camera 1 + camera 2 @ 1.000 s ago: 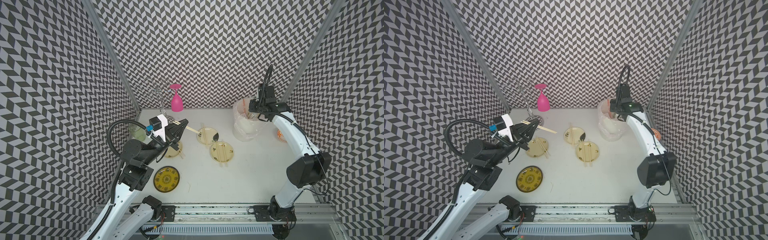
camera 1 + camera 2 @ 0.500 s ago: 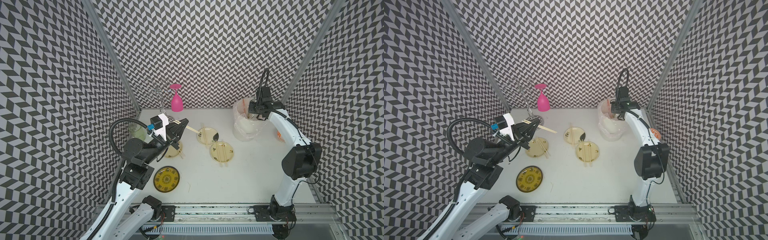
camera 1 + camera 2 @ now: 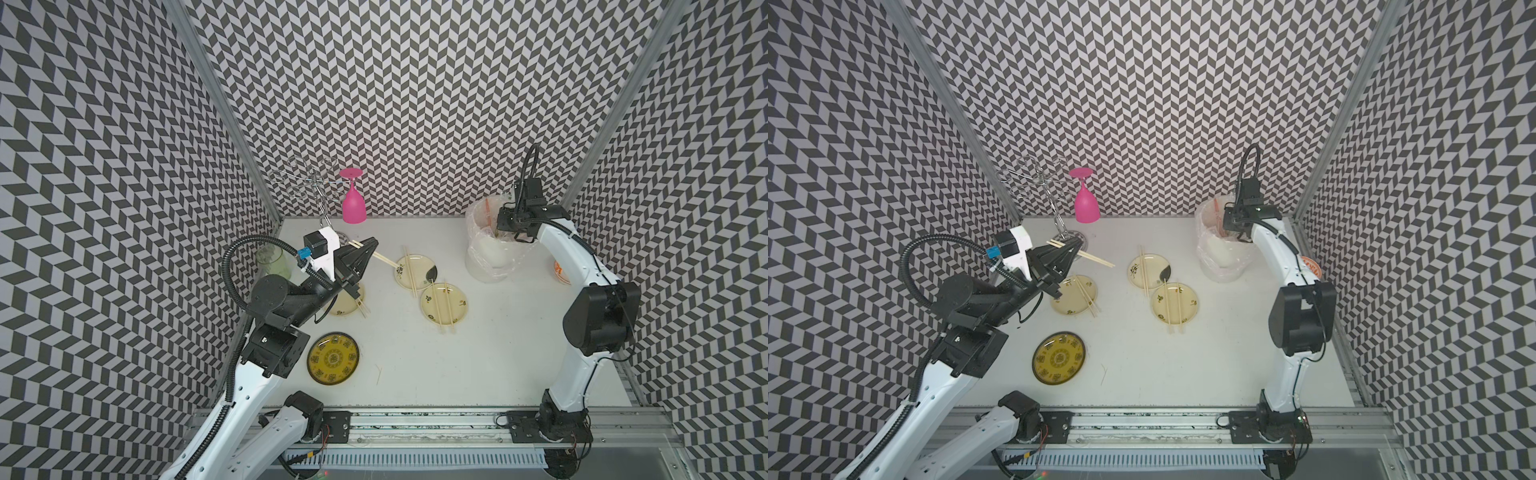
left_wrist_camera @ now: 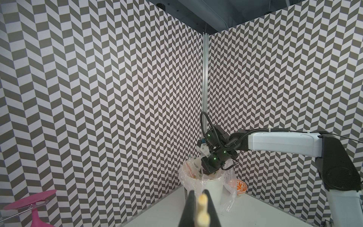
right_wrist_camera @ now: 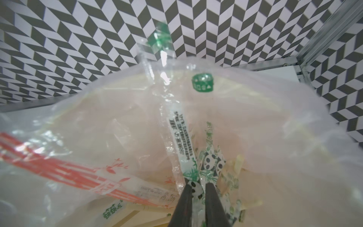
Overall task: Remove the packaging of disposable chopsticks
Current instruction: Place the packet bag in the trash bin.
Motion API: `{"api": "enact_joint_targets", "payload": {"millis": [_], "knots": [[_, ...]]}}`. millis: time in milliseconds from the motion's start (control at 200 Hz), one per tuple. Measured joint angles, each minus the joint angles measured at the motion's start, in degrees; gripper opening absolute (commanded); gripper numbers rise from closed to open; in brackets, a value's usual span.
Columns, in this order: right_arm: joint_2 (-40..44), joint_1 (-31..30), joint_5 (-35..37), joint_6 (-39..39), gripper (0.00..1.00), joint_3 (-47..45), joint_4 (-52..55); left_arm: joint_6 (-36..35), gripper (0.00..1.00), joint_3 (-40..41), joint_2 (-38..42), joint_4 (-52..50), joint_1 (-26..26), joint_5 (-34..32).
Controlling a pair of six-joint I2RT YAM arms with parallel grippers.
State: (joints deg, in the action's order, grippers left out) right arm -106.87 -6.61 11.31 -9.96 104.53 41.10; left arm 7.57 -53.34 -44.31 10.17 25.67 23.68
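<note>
Nearest to me, the yellow plate [image 3: 333,358] lies empty on the surface [image 3: 498,353]. Past it, three pale plates each carry a bare pair of chopsticks: one [image 3: 458,302] to the right, one [image 3: 405,266] just behind it, and one [image 3: 341,308] partly under my left arm.

Above that last plate, my left gripper [image 3: 371,244] is clamped on a fourth bare pair of chopsticks [image 3: 384,259], held clear of the surface. The left wrist view shows their ends pinched between the fingers.

Farthest back, my right gripper [image 5: 197,185] reaches down into the bag-lined bin [image 3: 488,257]. Its jaws are pinched close on a panda-printed sleeve [image 5: 204,173], with a red-printed sleeve [image 5: 59,167] and others lying in the bag beside it.

I judge the job nearly finished. I see no wrapped pair on the surface, and the sleeves are in the bin. What looks left is letting this sleeve go and setting the held pair down, probably on the yellow plate.
</note>
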Motion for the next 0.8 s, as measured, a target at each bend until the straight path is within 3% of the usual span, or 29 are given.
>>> {"api": "enact_joint_targets", "payload": {"millis": [481, 796], "knots": [[-4.87, 0.48, -6.91, -0.74, 0.17, 0.37, 0.94, -0.02, 0.00, 0.20, -0.26, 0.00, -0.22, 0.00], [-5.49, 1.25, -9.68, -0.83, 0.32, 9.18, 5.16, -0.02, 0.00, 0.20, -0.26, 0.00, -0.22, 0.00]]}}
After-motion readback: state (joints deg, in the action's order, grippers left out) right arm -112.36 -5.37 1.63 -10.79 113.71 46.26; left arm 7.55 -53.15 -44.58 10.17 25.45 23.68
